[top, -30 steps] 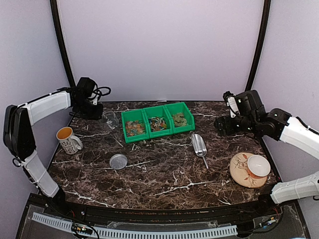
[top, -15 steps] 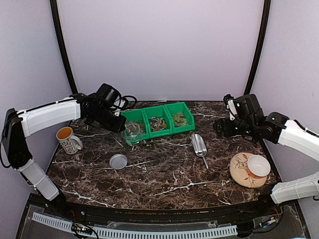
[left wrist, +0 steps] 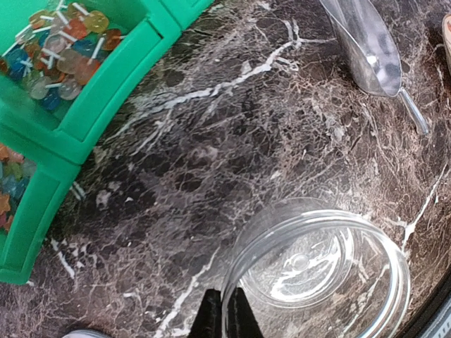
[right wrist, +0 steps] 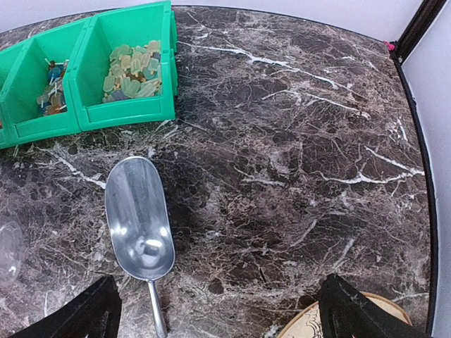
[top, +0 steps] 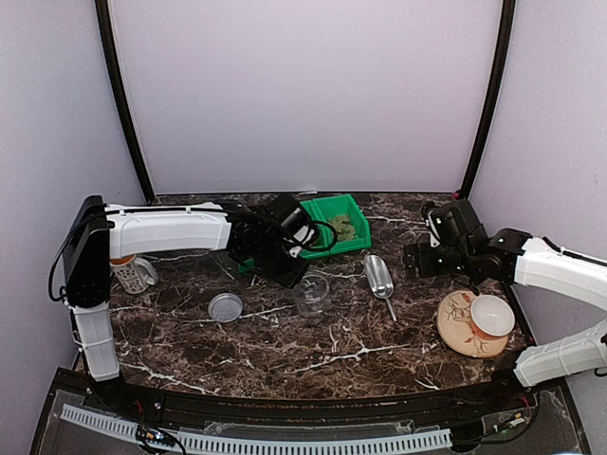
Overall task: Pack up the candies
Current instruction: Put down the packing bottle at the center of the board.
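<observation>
From above, your left arm [top: 171, 229] covers most of the green bins [top: 353, 210] and part of the mug [top: 133, 276], and the candies [top: 341, 227] left showing are too small to tell apart. The left wrist view cuts the glass jar [left wrist: 310, 264] off at its bottom edge.

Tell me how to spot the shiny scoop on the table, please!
Look at the dark marble table and find the green bins at the back. Just in front of their right end, between the clear jar and the plate, lies the scoop. It is a shiny silver metal thing, long, with a thin handle.
</observation>
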Action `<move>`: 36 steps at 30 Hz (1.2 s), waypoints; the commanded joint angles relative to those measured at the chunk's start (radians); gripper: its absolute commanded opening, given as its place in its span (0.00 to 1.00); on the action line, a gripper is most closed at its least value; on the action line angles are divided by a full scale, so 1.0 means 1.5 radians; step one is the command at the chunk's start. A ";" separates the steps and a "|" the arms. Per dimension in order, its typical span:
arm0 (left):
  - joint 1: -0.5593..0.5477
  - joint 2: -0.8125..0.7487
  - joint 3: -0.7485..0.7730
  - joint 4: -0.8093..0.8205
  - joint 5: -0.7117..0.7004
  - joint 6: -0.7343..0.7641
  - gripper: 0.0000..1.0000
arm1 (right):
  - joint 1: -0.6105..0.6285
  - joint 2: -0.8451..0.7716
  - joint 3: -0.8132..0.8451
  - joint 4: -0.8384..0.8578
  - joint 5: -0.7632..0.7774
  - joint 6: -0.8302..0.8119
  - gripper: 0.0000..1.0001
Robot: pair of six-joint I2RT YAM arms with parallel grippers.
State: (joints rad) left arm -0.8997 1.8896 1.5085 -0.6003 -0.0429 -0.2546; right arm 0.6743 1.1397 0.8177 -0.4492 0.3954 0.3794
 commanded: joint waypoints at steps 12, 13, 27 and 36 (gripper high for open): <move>-0.063 0.116 0.119 -0.039 -0.043 0.010 0.01 | 0.004 0.004 -0.024 0.049 -0.014 0.020 0.98; -0.065 0.118 0.119 -0.039 -0.049 0.010 0.01 | 0.004 0.005 -0.025 0.051 -0.015 0.020 0.98; -0.075 0.124 0.127 -0.047 -0.066 0.008 0.18 | 0.004 -0.002 -0.040 0.066 -0.028 0.014 0.98; -0.075 0.137 0.142 -0.042 -0.103 0.020 0.27 | 0.004 -0.005 -0.060 0.080 -0.044 0.014 0.98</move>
State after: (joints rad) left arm -1.0065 2.0808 1.6817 -0.6449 -0.1486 -0.2447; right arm 0.6743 1.1381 0.7376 -0.3706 0.3386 0.3981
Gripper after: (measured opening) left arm 0.273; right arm 0.976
